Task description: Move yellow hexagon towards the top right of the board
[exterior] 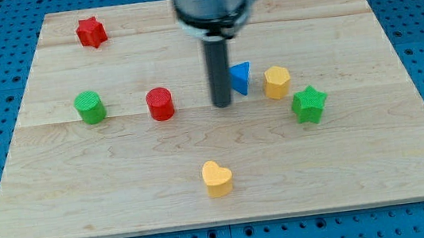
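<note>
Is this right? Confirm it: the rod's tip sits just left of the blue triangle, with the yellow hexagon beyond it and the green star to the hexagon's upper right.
One detail is wrong. In the camera view the green star lies to the lower right of the yellow hexagon, not the upper right. The rest holds: my tip sits just left of the blue triangle, with the hexagon beyond it.

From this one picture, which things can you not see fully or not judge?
1. Blue triangle: my rod covers its left part in the camera view, so I cannot tell whether they touch.
2. My tip: whether its end touches the board cannot be judged.
3. The arm above the rod is cut off by the view's top edge.
4. Yellow hexagon and green star: close; any gap between them is too small to confirm.
</note>
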`<state>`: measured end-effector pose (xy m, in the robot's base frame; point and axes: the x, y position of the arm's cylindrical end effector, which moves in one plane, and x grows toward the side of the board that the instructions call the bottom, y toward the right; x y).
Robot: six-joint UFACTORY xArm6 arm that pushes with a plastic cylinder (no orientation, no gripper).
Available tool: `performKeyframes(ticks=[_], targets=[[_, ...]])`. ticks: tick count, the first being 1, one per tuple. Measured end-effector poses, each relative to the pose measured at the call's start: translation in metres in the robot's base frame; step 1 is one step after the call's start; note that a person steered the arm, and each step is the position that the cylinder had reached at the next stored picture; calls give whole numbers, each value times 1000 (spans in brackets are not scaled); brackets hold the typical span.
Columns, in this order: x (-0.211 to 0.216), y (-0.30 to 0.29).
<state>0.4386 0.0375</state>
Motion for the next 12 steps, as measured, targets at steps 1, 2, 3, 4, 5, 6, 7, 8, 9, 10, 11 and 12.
performKeyframes(ticks=[1,2,3,4,5,6,7,8,9,10,11,12], targets=[[0,64],[-1,85],[-18,55],[-21,27],[-24,82],[-44,79],[-81,67],[-94,55],[-117,88],[-114,87],[-84,117],[-97,128]])
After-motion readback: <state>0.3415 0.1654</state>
